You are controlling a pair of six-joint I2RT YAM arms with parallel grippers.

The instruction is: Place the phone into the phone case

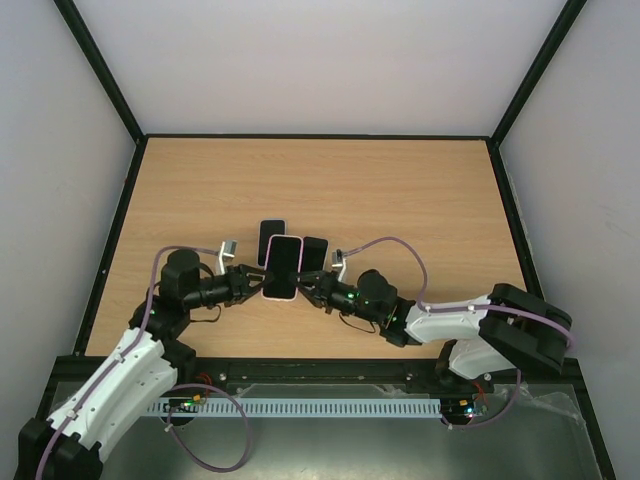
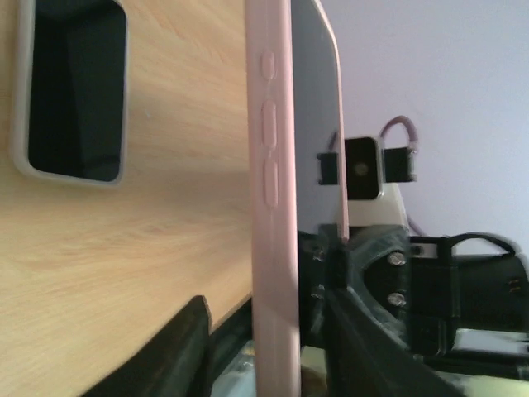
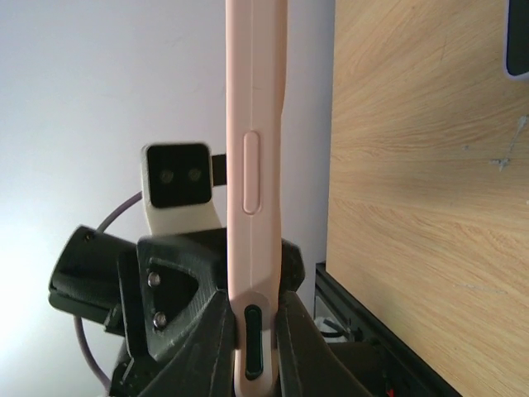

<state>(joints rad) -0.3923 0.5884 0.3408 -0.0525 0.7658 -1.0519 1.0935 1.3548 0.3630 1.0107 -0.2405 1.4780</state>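
Ringed the pink phone case (image 2: 273,248) loosely with the left gripper (image 1: 247,283), fingers (image 2: 178,356) standing off its sides. Cradled the black phone (image 1: 283,265) inside that case, between both grippers, just before two other phones (image 1: 272,238). Pinched the case's right side tight with the right gripper (image 1: 305,283).

From my screen, a light wood-grain table (image 1: 400,190) fills the floor of the booth, edged all round by a thin black frame (image 1: 320,136). Plain pale walls (image 1: 320,60) close it in at the back and on both sides, and the light on them is soft and even. Along the near edge runs a grey metal shelf (image 1: 330,445) carrying a white slotted cable duct (image 1: 330,408).
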